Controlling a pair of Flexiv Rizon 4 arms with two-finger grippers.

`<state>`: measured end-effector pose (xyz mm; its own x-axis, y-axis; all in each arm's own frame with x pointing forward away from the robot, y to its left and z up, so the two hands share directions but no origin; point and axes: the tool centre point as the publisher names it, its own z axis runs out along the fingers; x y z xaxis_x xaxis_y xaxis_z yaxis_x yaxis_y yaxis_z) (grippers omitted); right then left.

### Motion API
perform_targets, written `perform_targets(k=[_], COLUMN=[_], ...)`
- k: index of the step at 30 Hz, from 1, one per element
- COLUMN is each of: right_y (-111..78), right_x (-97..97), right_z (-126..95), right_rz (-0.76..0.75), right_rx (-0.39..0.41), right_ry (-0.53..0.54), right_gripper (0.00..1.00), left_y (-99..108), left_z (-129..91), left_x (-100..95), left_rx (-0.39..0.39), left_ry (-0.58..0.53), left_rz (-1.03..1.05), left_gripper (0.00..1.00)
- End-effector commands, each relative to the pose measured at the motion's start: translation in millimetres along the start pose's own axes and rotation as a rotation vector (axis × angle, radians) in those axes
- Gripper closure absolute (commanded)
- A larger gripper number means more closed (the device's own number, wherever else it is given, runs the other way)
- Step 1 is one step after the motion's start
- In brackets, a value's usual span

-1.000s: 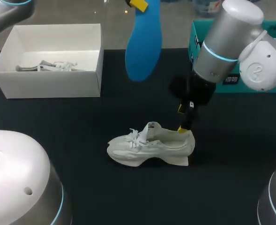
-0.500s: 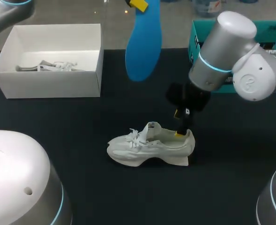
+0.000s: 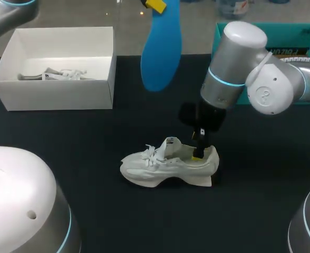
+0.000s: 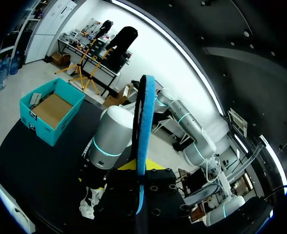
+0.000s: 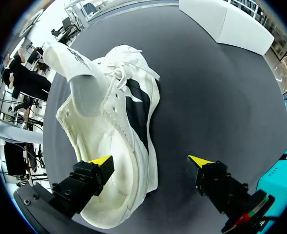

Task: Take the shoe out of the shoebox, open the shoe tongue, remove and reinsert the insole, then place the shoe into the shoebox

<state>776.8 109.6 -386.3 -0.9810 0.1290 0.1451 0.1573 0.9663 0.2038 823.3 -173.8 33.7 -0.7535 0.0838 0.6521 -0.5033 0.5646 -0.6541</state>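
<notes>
A white shoe [image 3: 165, 166] stands upright on the black table, toe to the left, tongue raised. My right gripper [image 3: 198, 147] is open over its heel. In the right wrist view one yellow fingertip [image 5: 100, 161] is inside the shoe [image 5: 109, 122] and the other is outside, so the shoe's side wall lies between them untouched. High above the table's far side, my left gripper [image 3: 156, 4] is shut on the blue insole [image 3: 161, 45], which hangs down. The insole [image 4: 144, 126] shows edge-on in the left wrist view. The white shoebox [image 3: 55, 87] stands far left.
Another white shoe [image 3: 57, 74] lies inside the shoebox. A teal box [image 3: 302, 37] stands at the far right behind my right arm [image 3: 239, 68]. Bare black table surrounds the shoe.
My right arm has moved left and down, bringing one fingertip from beside the heel into the shoe's opening. The left arm and the insole have not moved.
</notes>
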Motion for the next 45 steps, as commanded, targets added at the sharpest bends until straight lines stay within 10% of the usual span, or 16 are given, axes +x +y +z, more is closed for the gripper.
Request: perform_targets(k=[1, 3, 4, 5, 21, 37, 45], right_y=[1.5, -0.5, -1.3, -1.5, -0.7, -23.7, -31.4], right_x=[0.8, 0.9, 1.0, 1.3, 12.1, 10.9, 5.4], right_z=[12.3, 15.7, 16.7, 17.0, -4.9, -104.5, -111.9], right_rz=[0.007, 0.009, 0.010, 0.010, -0.024, -0.020, -0.061], right_rx=[0.007, 0.007, 0.007, 0.008, 0.005, -0.012, -0.084], right_ry=[-0.003, -0.002, -0.002, -0.003, -0.014, -0.059, -0.023], right_gripper=[0.00, 0.06, 0.64, 1.00, 1.00, 1.00, 1.00], left_y=[-0.9, -0.9, -0.9, -0.9, -0.9, -0.9, -0.9], left_z=[-0.5, -0.5, -0.5, -0.5, -0.5, -0.5, -0.5], left_x=[-1.4, -1.4, -1.4, -1.4, -1.4, -1.4, -1.4], left_rx=[-0.003, -0.003, -0.003, -0.003, -0.003, -0.003, -0.003], left_ry=[0.003, 0.003, 0.003, 0.003, 0.003, 0.003, 0.003], left_rz=[0.001, 0.001, 0.001, 0.001, 0.001, 0.001, 0.001], left_gripper=[1.00, 1.00, 1.00, 1.00, 1.00, 1.00, 1.00])
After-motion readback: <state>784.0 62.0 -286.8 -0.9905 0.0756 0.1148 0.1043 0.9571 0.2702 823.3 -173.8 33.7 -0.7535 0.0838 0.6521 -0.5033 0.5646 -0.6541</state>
